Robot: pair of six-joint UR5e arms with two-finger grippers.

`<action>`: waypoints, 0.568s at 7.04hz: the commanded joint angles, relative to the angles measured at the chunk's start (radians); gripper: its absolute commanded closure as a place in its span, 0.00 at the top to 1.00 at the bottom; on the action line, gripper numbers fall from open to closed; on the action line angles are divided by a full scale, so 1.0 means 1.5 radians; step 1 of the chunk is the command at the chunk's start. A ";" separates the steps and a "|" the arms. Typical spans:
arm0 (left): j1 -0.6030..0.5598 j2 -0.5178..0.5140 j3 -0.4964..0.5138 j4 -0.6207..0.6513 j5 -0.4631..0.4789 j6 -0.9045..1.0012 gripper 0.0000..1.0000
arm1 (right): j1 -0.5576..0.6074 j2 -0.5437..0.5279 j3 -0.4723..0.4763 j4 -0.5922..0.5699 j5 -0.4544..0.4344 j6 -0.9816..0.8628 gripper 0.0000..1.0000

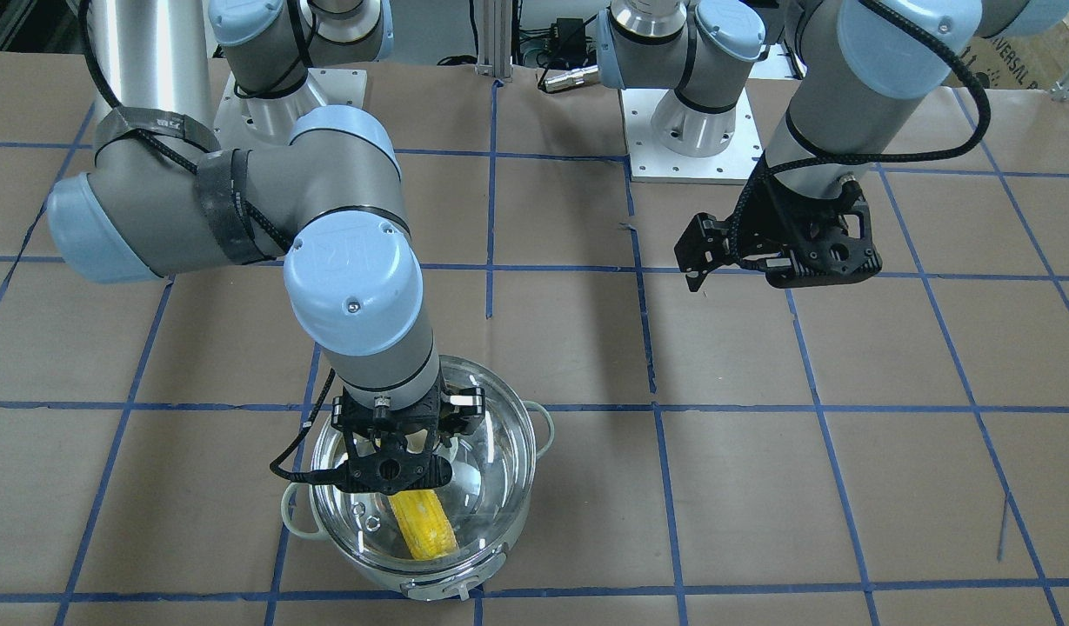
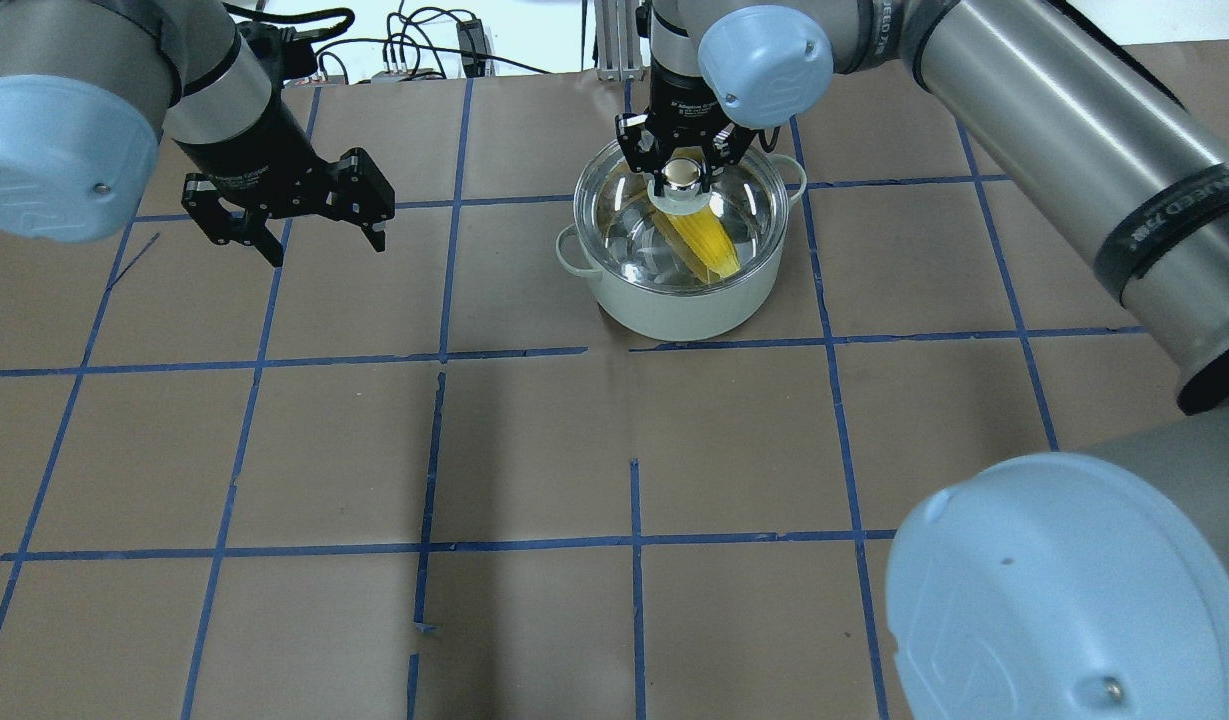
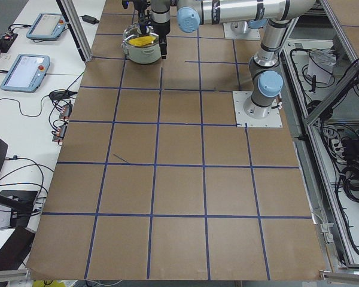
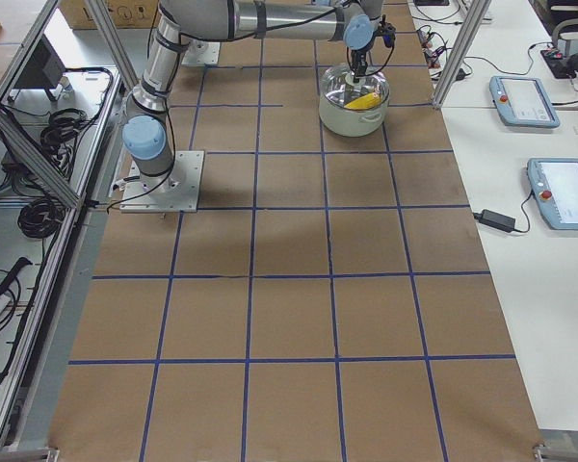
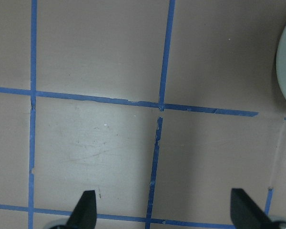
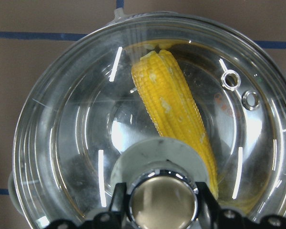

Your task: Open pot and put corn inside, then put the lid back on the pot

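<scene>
Right gripper point(image 2: 683, 178) clamped on knob point(image 6: 163, 206) of lid point(image 6: 81, 124). Lid looks seated on pot point(image 2: 674, 312), corn point(image 6: 169, 102) inside. Left gripper point(image 2: 326, 250) open, empty, well apart. Risk: if I lift before the 2 fingers release, the lid drags askew.

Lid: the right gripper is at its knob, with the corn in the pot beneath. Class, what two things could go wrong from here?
1. The right gripper has its fingers close against the knob of the lid. Rising before they open wide could pull the lid off the pot or tug the pot sideways.
2. The corn spans much of the pot under the glass. If one end rides high, the lid may rest tilted; these views cannot confirm it sits flat.
</scene>
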 commanded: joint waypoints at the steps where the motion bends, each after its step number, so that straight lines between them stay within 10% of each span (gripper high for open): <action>1: -0.001 -0.005 -0.002 0.001 -0.001 0.001 1.00 | 0.000 0.001 -0.001 0.001 0.002 -0.003 0.65; 2: -0.001 -0.006 0.003 0.001 -0.001 0.001 1.00 | 0.000 0.000 -0.001 0.001 0.004 -0.001 0.85; 4: -0.001 -0.006 0.006 0.006 -0.002 0.001 1.00 | 0.000 -0.001 0.000 0.002 0.004 -0.001 0.88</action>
